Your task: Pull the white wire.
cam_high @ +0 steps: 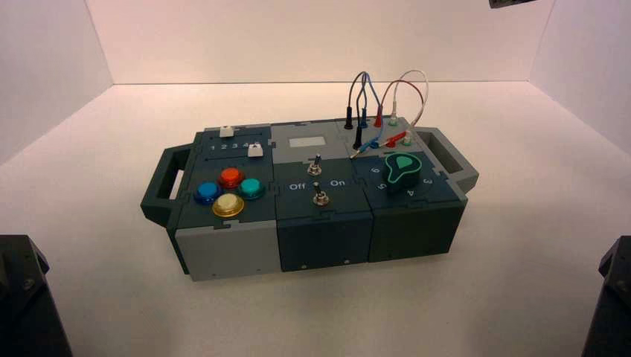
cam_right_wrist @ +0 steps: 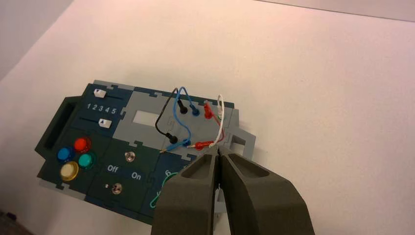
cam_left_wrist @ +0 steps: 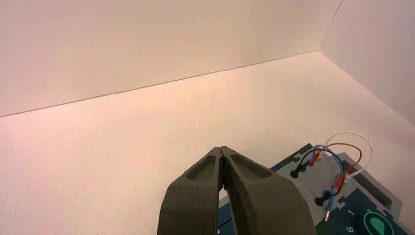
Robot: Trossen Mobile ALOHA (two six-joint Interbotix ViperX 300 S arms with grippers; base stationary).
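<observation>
The white wire (cam_high: 425,83) arches over the back right corner of the box (cam_high: 231,249), with both ends down among the sockets. It also shows in the right wrist view (cam_right_wrist: 222,120) and in the left wrist view (cam_left_wrist: 353,134). My right gripper (cam_right_wrist: 218,155) is shut and empty, held above and in front of the box's right end, apart from the wire. My left gripper (cam_left_wrist: 222,148) is shut and empty, held up near the box, apart from the wires. In the high view only dark parts of the arms show at the bottom corners and the top right edge.
A dark red wire (cam_right_wrist: 209,110) and blue-grey wires (cam_right_wrist: 183,93) stand next to the white one. A red plug (cam_right_wrist: 201,144) and a blue plug (cam_right_wrist: 174,145) lie with bare tips showing. A green knob (cam_high: 402,169), two toggle switches (cam_high: 315,165) and coloured buttons (cam_high: 229,192) fill the front.
</observation>
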